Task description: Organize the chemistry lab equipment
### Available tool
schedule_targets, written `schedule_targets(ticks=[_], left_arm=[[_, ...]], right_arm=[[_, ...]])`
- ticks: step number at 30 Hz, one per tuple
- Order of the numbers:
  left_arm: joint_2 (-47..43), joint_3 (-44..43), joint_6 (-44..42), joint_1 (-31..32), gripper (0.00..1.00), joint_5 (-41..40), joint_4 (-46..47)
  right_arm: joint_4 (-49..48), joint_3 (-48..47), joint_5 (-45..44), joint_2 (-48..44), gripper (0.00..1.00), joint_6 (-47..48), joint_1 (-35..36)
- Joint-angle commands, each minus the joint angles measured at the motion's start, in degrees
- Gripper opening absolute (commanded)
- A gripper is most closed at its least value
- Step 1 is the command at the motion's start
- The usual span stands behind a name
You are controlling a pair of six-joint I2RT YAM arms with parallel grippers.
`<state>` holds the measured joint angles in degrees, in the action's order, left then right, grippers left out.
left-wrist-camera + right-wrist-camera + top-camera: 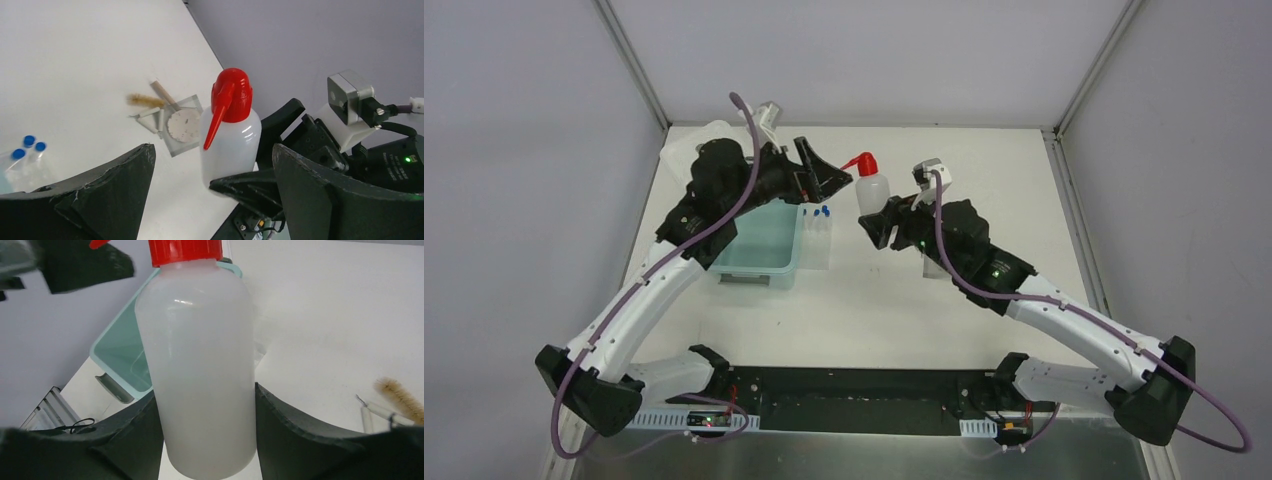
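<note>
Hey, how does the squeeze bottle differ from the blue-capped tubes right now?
The bottle is cloudy white with a red spout; the tubes are clear with blue caps. The bottle is far bigger than the tubes. The right pincer grips the bottle; the tubes lie ungripped in a clear bag beside the teal bin. Only the bottle is upright.

White arm links (639,300), black joints (599,395) and jaws, purple cables (752,150), green status lights (995,268)
</note>
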<state>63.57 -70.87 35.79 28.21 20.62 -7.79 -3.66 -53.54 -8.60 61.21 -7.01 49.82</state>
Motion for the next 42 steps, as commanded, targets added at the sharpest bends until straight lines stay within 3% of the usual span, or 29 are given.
schedule_targets(ticks=[1,9,20,31,34,38,42], left_arm=[[2.9,2.5,4.0,4.6,0.90,-2.7,12.9],[6.1,2.3,3.7,9.2,0.91,-7.9,13.6],[8.7,2.8,5.7,11.5,0.86,-5.9,13.6],[10.3,3.3,7.2,12.7,0.57,-2.2,13.3],[10.1,3.6,6.7,12.8,0.45,-3.1,12.9],[8.5,1.6,2.6,12.7,0.38,-7.6,8.2],[5.5,-0.8,-3.6,12.1,0.32,-15.9,0.4]], right_arm=[[-5.3,-0.3,-4.6,-1.8,0.48,-0.4,3.2],[-6.1,-0.2,-6.4,-2.6,0.47,0.5,5.7],[-7.1,0.1,-10.8,-2.8,0.47,0.7,6.5],[-6.7,0.0,-12.8,-2.2,0.49,0.2,6.5],[-6.3,0.2,-13.3,-2.3,0.56,0.1,6.5],[-4.5,-0.1,-14.0,-2.4,0.81,0.5,6.5],[-2.3,0.6,-14.7,-3.6,0.95,1.3,6.5]])
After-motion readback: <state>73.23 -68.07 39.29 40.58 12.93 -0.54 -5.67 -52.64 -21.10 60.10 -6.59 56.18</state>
